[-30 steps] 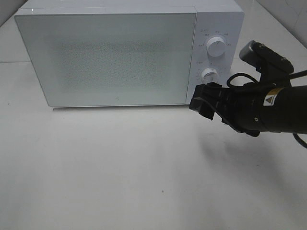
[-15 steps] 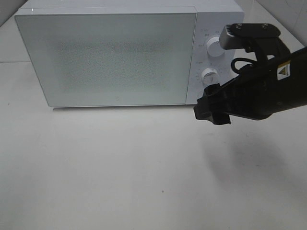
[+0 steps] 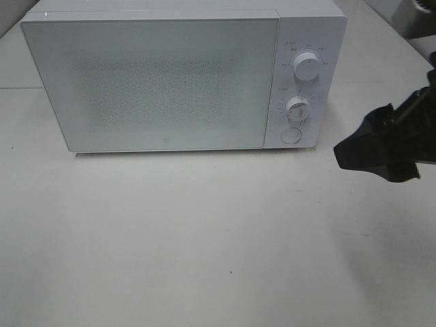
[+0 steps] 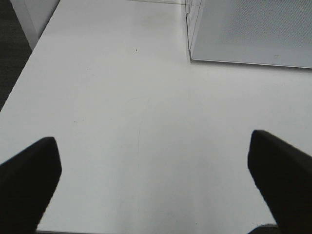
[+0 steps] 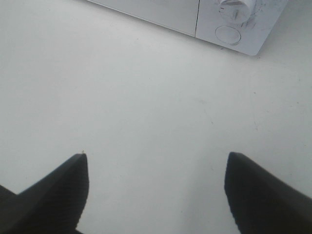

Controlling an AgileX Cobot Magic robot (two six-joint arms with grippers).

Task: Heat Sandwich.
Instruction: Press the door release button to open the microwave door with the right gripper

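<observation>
The sandwich is out of view. A white microwave [image 3: 150,82] stands at the back of the table with its door shut; its frosted door shows nothing of the inside. My right gripper [image 3: 371,153] hangs over the table to the right of the microwave's control panel, apart from it. The right wrist view shows its fingers [image 5: 58,190] spread wide over bare tabletop, nothing between them. My left gripper [image 4: 153,151] does not show in the exterior view. In its wrist view it stands open over bare table, with a corner of the microwave [image 4: 248,29] ahead.
The control panel carries an upper knob [image 3: 308,67], a lower knob [image 3: 298,107] and a round button [image 3: 291,135]. The white table [image 3: 204,238] stretches in front of the microwave. Its left edge [image 4: 19,78] shows in the left wrist view.
My right gripper has pulled back from the microwave's control panel to the right, toward the edge of the exterior view. The microwave has not moved.
</observation>
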